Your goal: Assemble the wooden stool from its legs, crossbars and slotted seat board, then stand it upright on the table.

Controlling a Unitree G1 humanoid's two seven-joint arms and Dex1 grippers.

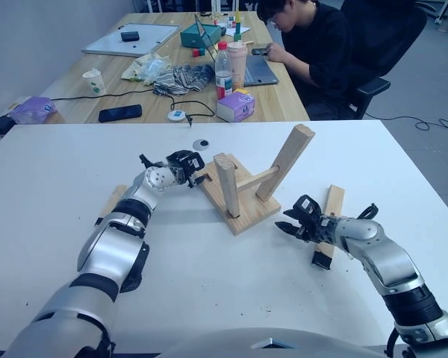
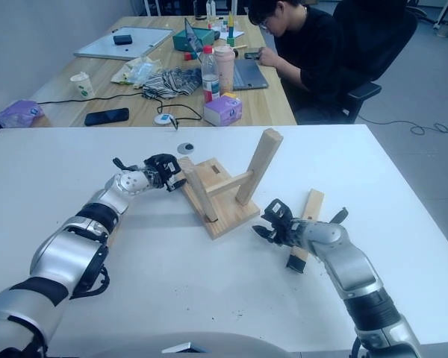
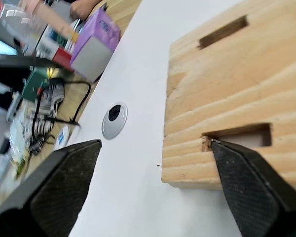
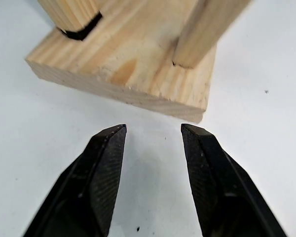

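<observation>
White table [image 1: 52, 186] takes up most of the scene, with a cluttered wooden desk [image 1: 287, 101] against its far edge. At the table's middle the slotted seat board [image 1: 252, 212] lies flat, underside up and turned cornerwise. 2 legs stand in it, a near left leg [image 1: 226, 183] and a far right leg [image 1: 287, 160] whose top tilts to the right. 1 crossbar [image 1: 255, 179] joins them.

To the right of the board a loose leg [image 1: 333, 200] lies flat, partly under the right forearm. Another wooden piece [image 1: 115, 197] lies on the left, beside the left forearm.

The left gripper [image 1: 194, 170] is at the board's far left corner with its jaws spread wide. In the left wrist view 1 fingertip [image 3: 222, 150] touches the edge of an empty slot [image 3: 239, 136], and a second empty slot [image 3: 222, 32] lies farther along. The right gripper [image 4: 153, 129] is just beside the board's near right edge. Its jaws are parted, it holds nothing, and it is not touching the wood. A small round disc [image 1: 201, 144] sits on the table just beyond the board.

The stool looks about half built, with 2 slots unfilled. The step in hand seems to be steadying or squaring the board between both arms. The next move likely calls for a firm hold on the board without knocking the tilted leg. After that, the loose leg on the right needs picking up and lining up square with a free slot.
</observation>
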